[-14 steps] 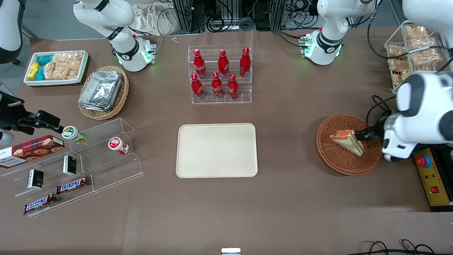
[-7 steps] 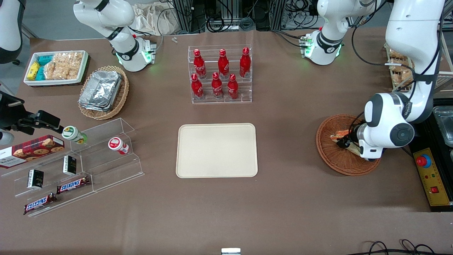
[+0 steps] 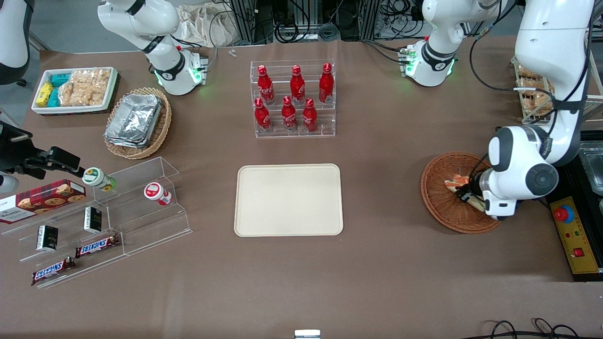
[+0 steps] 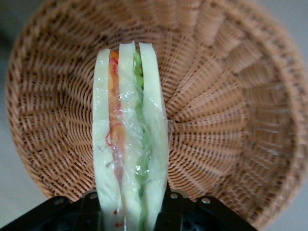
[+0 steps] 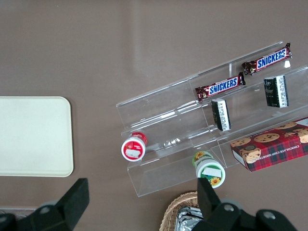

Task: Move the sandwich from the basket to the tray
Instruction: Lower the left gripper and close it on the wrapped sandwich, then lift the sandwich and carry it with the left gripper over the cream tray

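The sandwich (image 3: 455,181) is a wrapped white-bread wedge with green and orange-red filling, inside the reddish-brown woven basket (image 3: 438,209) toward the working arm's end of the table. My left gripper (image 3: 465,193) reaches down into the basket, largely covered by its own wrist in the front view. In the left wrist view the sandwich (image 4: 130,139) stands edge-on between the two black fingers of the gripper (image 4: 131,202), which press on both bread faces, with the basket (image 4: 221,120) weave under it. The cream tray (image 3: 288,199) lies bare at the table's middle.
An acrylic rack of red bottles (image 3: 293,101) stands farther from the front camera than the tray. A yellow box with a red stop button (image 3: 575,235) sits beside the basket. A clear stepped shelf with snacks (image 3: 94,221) lies toward the parked arm's end.
The arm has come down toward the basket and the wrist has turned. The gripper now covers most of the sandwich and grips it; in the last half second it shifted only slightly.
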